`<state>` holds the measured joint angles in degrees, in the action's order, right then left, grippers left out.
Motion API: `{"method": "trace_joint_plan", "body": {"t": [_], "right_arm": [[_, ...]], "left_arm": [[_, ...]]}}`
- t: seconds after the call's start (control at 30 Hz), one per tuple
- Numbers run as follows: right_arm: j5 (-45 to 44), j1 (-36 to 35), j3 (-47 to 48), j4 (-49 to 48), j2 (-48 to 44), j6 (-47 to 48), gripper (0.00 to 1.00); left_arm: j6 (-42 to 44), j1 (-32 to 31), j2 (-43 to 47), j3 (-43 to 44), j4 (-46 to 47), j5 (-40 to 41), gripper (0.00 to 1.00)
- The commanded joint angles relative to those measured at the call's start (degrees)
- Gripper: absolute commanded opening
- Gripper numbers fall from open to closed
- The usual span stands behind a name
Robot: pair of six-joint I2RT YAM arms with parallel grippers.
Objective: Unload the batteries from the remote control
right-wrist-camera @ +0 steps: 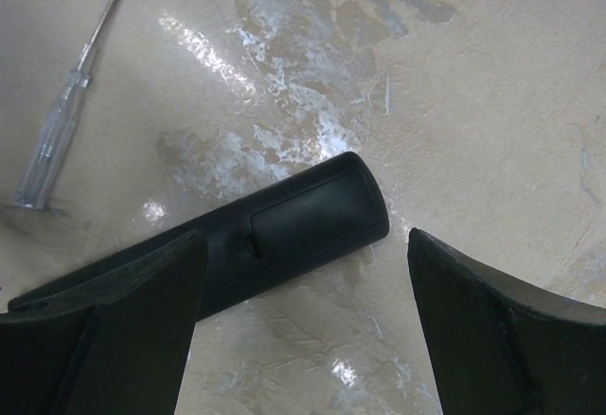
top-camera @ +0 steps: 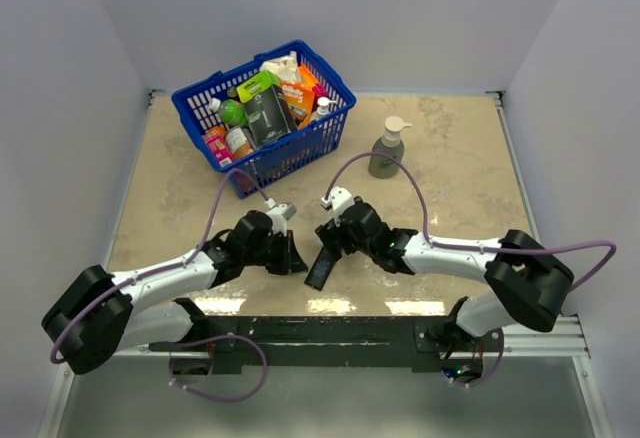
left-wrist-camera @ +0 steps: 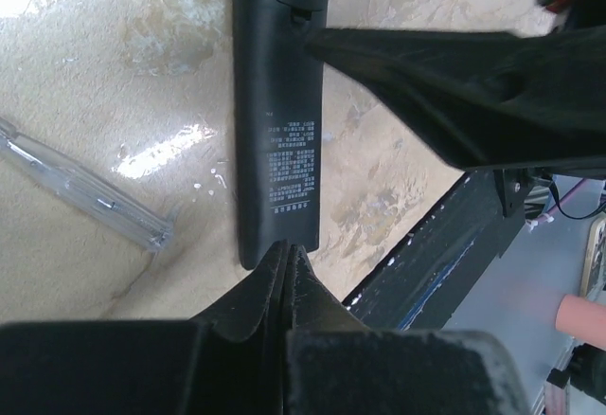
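Observation:
The remote control (top-camera: 322, 268) lies flat on the table between my two grippers, its back face with white print up (left-wrist-camera: 275, 102). Its battery cover (right-wrist-camera: 317, 208) is closed, so the batteries are hidden. My left gripper (top-camera: 297, 260) is shut and empty, its tips (left-wrist-camera: 287, 252) near one end of the remote. My right gripper (top-camera: 330, 241) is open over the cover end (right-wrist-camera: 303, 278). One finger (right-wrist-camera: 114, 320) is above the remote by the cover's notch, and the other finger (right-wrist-camera: 502, 330) is clear of the remote, over bare table.
A clear-handled screwdriver (right-wrist-camera: 57, 140) lies on the table beside the remote, also in the left wrist view (left-wrist-camera: 76, 188). A blue basket (top-camera: 200, 108) of groceries stands at the back left, a soap pump bottle (top-camera: 388, 148) at the back right. A black rail (top-camera: 330, 333) runs along the near edge.

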<state>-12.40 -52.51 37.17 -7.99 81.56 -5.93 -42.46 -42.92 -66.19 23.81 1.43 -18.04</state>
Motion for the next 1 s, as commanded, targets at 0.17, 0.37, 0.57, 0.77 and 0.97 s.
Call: {"method": "trace_joint_plan", "body": {"t": [0.17, 0.37, 0.57, 0.77, 0.97], "right_arm": [[-6.6, -1.7, 1.8, -1.9, 1.8, -2.3, 0.83], [-9.3, -1.7, 2.2, -1.1, 3.5, -3.8, 0.77], [-9.5, -1.7, 5.8, 2.9, 5.4, -4.2, 0.84], [-10.6, -1.7, 11.6, 6.9, 6.2, -9.5, 0.87], [-18.0, -1.7, 14.2, 9.1, 11.2, -15.9, 0.85]], "left_arm": [[1.2, -0.2, 3.1, 0.4, -0.5, 1.2, 0.00], [1.1, -0.2, 3.4, 0.6, -0.5, 0.6, 0.00], [0.8, -0.2, 4.1, 1.0, -1.3, 0.9, 0.00], [-0.1, -0.1, 6.5, 1.9, -4.9, 5.2, 0.00], [0.1, -0.1, 6.7, 2.5, -5.8, 5.6, 0.00]]}}
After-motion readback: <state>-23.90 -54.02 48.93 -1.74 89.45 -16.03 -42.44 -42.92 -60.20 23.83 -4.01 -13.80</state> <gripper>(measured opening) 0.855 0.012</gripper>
